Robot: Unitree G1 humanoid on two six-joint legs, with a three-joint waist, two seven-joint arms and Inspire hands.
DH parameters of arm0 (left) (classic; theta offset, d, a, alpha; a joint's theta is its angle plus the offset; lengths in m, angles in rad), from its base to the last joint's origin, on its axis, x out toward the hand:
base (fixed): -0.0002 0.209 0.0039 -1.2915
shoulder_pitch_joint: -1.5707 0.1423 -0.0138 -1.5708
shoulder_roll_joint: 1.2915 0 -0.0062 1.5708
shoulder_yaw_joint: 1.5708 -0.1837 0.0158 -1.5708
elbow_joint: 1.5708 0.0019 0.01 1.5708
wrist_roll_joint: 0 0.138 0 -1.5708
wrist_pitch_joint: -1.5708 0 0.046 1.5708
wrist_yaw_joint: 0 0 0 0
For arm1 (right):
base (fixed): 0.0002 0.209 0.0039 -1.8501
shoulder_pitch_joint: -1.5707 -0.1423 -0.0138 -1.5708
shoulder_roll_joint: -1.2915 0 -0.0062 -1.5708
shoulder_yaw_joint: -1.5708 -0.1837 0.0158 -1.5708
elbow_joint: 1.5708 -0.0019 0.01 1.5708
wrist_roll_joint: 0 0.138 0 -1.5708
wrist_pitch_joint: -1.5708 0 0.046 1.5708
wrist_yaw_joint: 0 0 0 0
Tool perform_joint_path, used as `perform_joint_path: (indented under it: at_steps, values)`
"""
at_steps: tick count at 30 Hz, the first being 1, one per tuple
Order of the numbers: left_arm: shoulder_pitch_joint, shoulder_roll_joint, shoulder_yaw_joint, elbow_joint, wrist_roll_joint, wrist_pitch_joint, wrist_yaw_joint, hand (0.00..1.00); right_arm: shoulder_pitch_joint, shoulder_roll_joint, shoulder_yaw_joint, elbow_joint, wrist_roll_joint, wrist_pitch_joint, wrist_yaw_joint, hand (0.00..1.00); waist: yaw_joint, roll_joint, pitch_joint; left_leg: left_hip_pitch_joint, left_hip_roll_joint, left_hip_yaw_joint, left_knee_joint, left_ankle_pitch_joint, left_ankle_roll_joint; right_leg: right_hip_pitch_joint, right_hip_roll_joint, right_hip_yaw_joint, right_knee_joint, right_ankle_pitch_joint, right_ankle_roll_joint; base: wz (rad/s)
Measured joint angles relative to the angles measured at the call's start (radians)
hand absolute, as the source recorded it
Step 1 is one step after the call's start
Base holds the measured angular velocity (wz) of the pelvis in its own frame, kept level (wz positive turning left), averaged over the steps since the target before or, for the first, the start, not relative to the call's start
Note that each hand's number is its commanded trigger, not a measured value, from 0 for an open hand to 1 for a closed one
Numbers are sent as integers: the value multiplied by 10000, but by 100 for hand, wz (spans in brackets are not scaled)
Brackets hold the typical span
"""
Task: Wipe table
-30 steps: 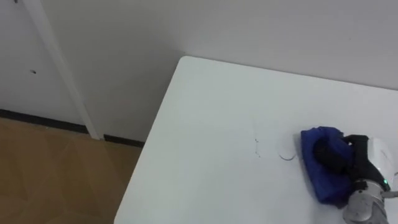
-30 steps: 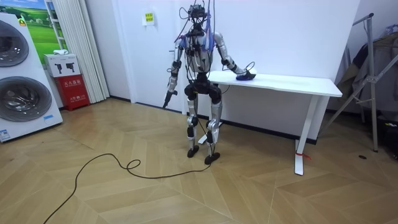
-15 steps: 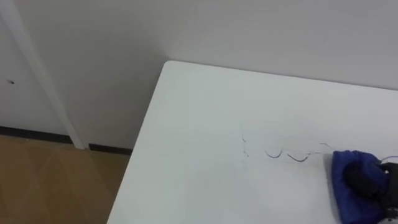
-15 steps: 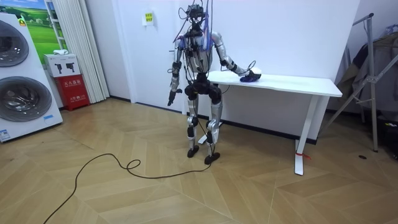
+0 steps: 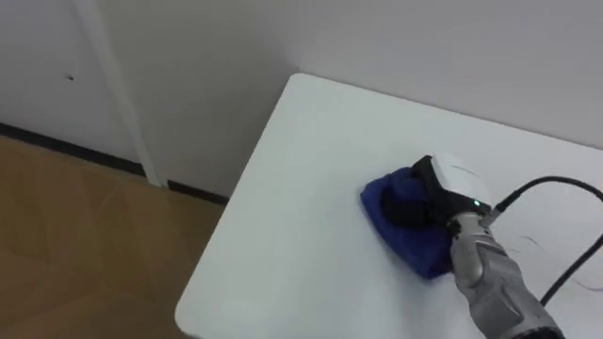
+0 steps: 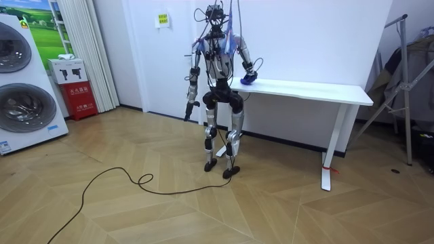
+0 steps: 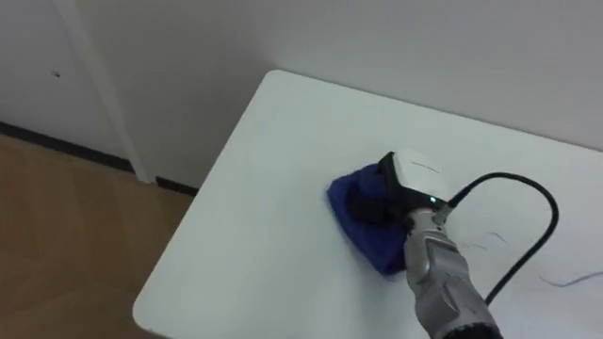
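A blue cloth [image 5: 400, 231] lies bunched on the white table [image 5: 301, 188] near its left end. My right hand [image 5: 443, 184] rests on top of the cloth, its dark fingers [image 5: 407, 202] curled into the folds; the arm comes in from the lower right. The right eye view has the same cloth [image 7: 363, 231] under the hand [image 7: 410, 174]. In the room view I stand at the table's left end with the right arm stretched onto the cloth [image 6: 247, 79], and my left hand [image 6: 188, 112] hangs by my side. Faint pen lines [image 7: 565, 280] mark the tabletop right of the arm.
The table's left edge and near corner [image 5: 188, 315] drop to wood floor. A white wall and an upright white post [image 5: 113, 85] stand behind. In the room view, washing machines [image 6: 20, 81] are at the left and a rack [image 6: 407, 81] at the right.
My right hand has swept the cloth leftward across the table, from beside the pen marks to near the left end. The head camera has shifted too.
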Motion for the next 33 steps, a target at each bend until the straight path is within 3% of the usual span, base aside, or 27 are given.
perform_joint_path:
  at_steps: [4, 6, 9, 13, 18, 21, 24, 26, 27, 28, 31, 33]
  values:
    - [137, 17, 119, 26, -6, -9, 8, 0, 544, 29, -386, 298, 454, -764, -860, 100, -210, 113, -33, 7, -45, -103, -14, -8, 13, 81, -49, -107, -6, -17, 28, 14]
    - [61, -45, 195, 14, 28, -25, 19, 0, 983, 30, -825, 625, 993, -1254, -1374, 100, -438, 272, -136, 47, -203, -251, -20, -39, 73, 268, -186, -319, -56, -103, 166, 26]
    - [-79, -104, 865, -44, 157, -37, 55, 0, 1648, 107, -1565, 936, 1287, -1816, -2106, 100, -658, 308, -198, 239, -357, -245, -52, -57, 163, 537, -315, -224, -173, -183, 287, 13]
    - [-92, -106, 1685, -57, 498, -24, 252, 0, 2325, 106, -2499, 1447, 1799, -2060, -2827, 100, -1021, 274, -373, 384, -444, -274, -9, -58, 254, 717, -399, -304, -152, -192, 301, 8]
    - [-38, -105, 1740, -345, 484, 11, 312, 0, 2474, 66, -3739, 2354, 2342, -2039, -3269, 100, -1307, 173, -378, 383, -537, -388, 126, -166, 422, 839, -481, -420, -135, -170, 366, 3]
    - [-152, -116, 1496, -371, 354, 8, 338, 0, 2251, 79, -3687, 2256, 2400, -1716, -3255, 100, -1253, 175, -370, 339, -541, -355, 187, -175, 437, 821, -486, -367, -100, -145, 408, -9]
    - [-332, -196, 1226, -194, 25, 29, 390, 0, 1791, 176, -3235, 1686, 2303, -805, -2842, 100, -929, 242, -339, 325, -455, -19, 174, -184, 413, 630, -464, -297, -30, -144, 411, -42]
    - [-701, -319, 1013, 173, 24, 80, 395, 0, 1353, 323, -2646, 808, 1698, 229, -2286, 100, -664, 283, -278, 162, -332, 284, 144, -147, 354, 270, -389, -29, 75, -89, 322, -44]
    - [-758, -347, 993, 219, 24, 100, 382, 0, 1183, 350, -2364, 537, 1504, 439, -2002, 100, -553, 293, -236, 146, -291, 394, 115, -127, 327, 167, -361, 68, 105, -70, 290, -51]
    - [-906, -358, 920, 333, 24, 168, 353, 0, 881, 429, -1611, -136, 1059, 794, -1516, 100, -288, 313, -143, 67, -196, 591, 83, -94, 276, -48, -291, 257, 187, -34, 230, -40]
    - [-1182, -355, 632, 370, 24, 291, 217, 0, -393, 614, 75, -809, -49, 871, -362, 100, -32, 324, 23, -217, -129, 584, 82, -6, 182, -361, -192, 247, 182, 28, 130, -5]
    - [-1146, -348, 531, 337, 11, 285, 211, 0, -844, 632, 419, -815, -103, 649, 12, 100, 267, 300, 28, -249, -109, 483, 80, 42, 174, -369, -186, 149, 160, 23, 123, 31]
